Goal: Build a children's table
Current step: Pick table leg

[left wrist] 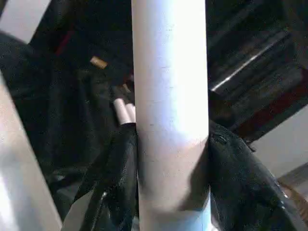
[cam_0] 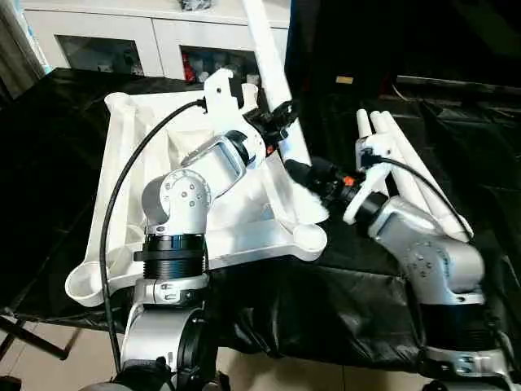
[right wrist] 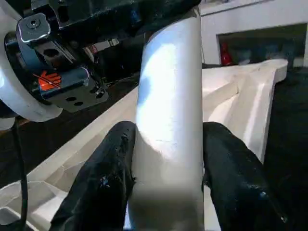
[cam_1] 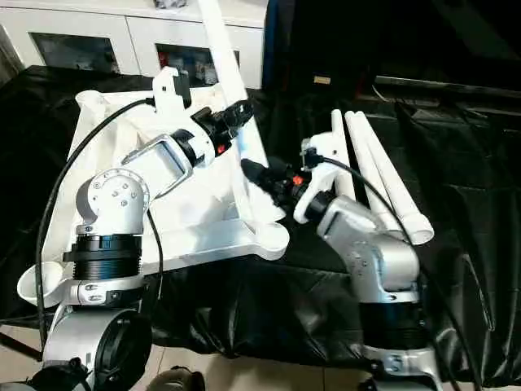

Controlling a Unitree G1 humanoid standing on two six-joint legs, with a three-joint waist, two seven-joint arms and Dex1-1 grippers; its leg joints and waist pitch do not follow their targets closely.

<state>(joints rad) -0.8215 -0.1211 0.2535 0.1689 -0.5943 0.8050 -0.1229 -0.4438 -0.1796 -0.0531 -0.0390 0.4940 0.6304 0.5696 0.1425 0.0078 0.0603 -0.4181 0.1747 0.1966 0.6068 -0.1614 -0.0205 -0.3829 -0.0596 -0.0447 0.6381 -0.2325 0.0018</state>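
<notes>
Nearest the camera, two silver forearms reach over the black-covered counter (cam_0: pixel 49 155). On it lies the white top (cam_0: pixel 236 240), underside up, with round sockets at its corners; the near right socket (cam_0: pixel 310 237) sits just below the hands.

Above that socket a white leg (cam_0: pixel 277 94) stands tilted, its lower end down at the top's near right corner and its upper end leaning up and away past the picture's top edge. Both hands have hold of it. The right hand (cam_0: pixel 303 174) grips it low down: in its wrist view the two black fingers (right wrist: pixel 103 187) press the tube from either side, about half open around it. The left hand (cam_0: pixel 281 122) grips the same leg higher up, its fingers (left wrist: pixel 118 192) also closed against the tube's two sides.

To the right, beyond the right arm, three more legs (cam_0: pixel 383 147) lie side by side on the counter, the left one with a gap between it and the other two, apart from the top.

Farther back stands a white cabinet (cam_0: pixel 155 37) with glass doors.
</notes>
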